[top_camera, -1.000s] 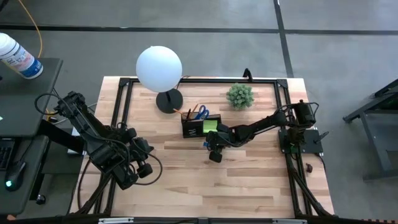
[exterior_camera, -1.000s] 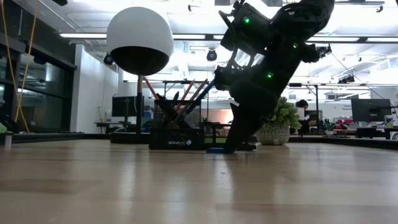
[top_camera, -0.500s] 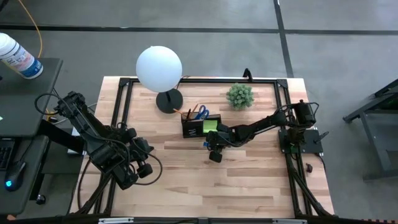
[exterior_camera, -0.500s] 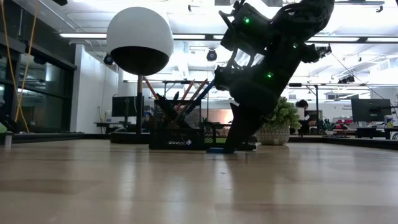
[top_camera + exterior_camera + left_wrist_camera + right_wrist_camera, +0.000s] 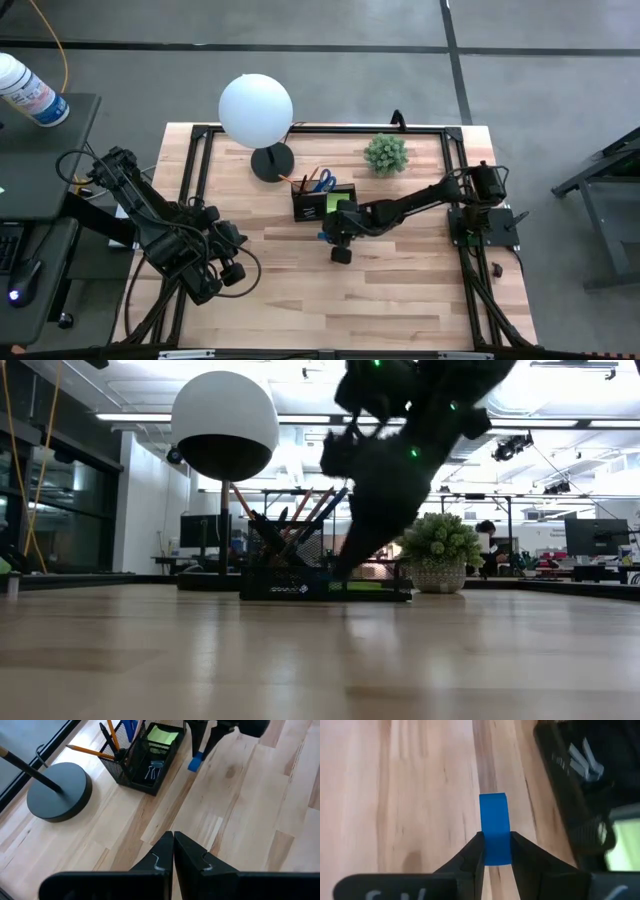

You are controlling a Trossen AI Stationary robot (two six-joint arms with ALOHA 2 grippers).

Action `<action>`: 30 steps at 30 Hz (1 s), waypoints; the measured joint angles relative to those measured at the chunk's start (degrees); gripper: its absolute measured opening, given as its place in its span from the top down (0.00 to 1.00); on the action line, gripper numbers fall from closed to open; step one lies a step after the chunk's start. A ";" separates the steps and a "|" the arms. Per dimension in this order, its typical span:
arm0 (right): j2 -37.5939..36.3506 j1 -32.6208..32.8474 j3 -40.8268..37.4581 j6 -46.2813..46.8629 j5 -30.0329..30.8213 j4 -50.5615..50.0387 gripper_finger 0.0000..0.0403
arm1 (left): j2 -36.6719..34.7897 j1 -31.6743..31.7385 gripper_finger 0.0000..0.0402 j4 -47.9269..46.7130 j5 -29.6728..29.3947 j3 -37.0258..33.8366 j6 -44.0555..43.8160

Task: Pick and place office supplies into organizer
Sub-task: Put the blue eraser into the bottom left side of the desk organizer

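Right gripper (image 5: 494,851) clamps the small blue block (image 5: 494,827) between its two fingers, block standing on edge and sticking out past the fingertips, over bare wood just beside the organizer (image 5: 323,201). In the high view the right arm reaches in from the table's right edge, with the gripper near the organizer's front side. From the left wrist view the block (image 5: 196,762) shows just off the organizer's (image 5: 145,760) corner, pinched from above; cannot tell if it touches the table (image 5: 400,280) or hangs slightly above it. Organizer is a dark mesh box: lime-green sticky-note pad (image 5: 162,734) in one compartment, a few clips (image 5: 151,769) in the next, orange and dark pencils (image 5: 95,751) leaning out of the taller section, blue-handled scissors (image 5: 324,180) standing in there too. Left gripper (image 5: 173,851) is fully closed on nothing, fingers pressed together, parked over the table's left front area, well apart from the organizer. White globe lamp (image 5: 256,110) with its round black base (image 5: 59,791) sits behind the organizer; small potted plant (image 5: 385,153) to the right of it.
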 joint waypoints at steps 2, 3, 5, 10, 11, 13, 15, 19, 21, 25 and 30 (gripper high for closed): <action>-0.07 0.05 1.36 -1.57 1.20 -0.36 0.82 | 0.00 0.01 0.99 0.00 0.01 -0.01 0.00; -0.08 0.06 1.97 -2.43 1.73 -0.59 0.82 | 0.00 0.02 0.99 0.00 0.00 0.00 0.00; -0.09 -0.22 3.38 -4.37 3.15 -0.93 0.82 | 0.00 0.01 0.99 0.00 0.01 0.00 0.00; -0.13 -1.21 6.50 -8.82 8.13 -1.15 0.82 | 0.00 0.00 0.99 0.00 0.00 0.00 0.00; -0.13 -1.43 6.94 -9.68 8.81 -1.16 0.82 | 0.00 0.01 0.99 0.00 0.00 0.00 0.00; -0.20 -2.09 7.48 -11.01 9.24 -1.10 0.82 | 0.00 0.01 0.99 0.00 0.00 -0.01 0.00; -0.20 -2.80 7.72 -11.30 9.37 -1.05 0.82 | 0.00 0.02 0.99 0.00 0.00 -0.02 0.00; -0.20 -4.36 7.72 -10.71 9.94 0.48 0.82 | 0.00 0.02 0.99 0.00 0.00 0.00 0.00; -0.20 -5.08 7.72 -10.34 9.56 1.59 0.82 | 0.00 0.01 0.99 0.00 0.00 0.00 0.00; 0.53 -5.77 7.72 -10.47 7.73 3.05 0.82 | 0.00 0.02 0.99 -0.02 0.00 0.00 0.00; 1.89 -5.41 7.83 -11.27 9.36 3.52 0.82 | 0.02 0.00 0.99 0.02 0.02 0.00 -0.02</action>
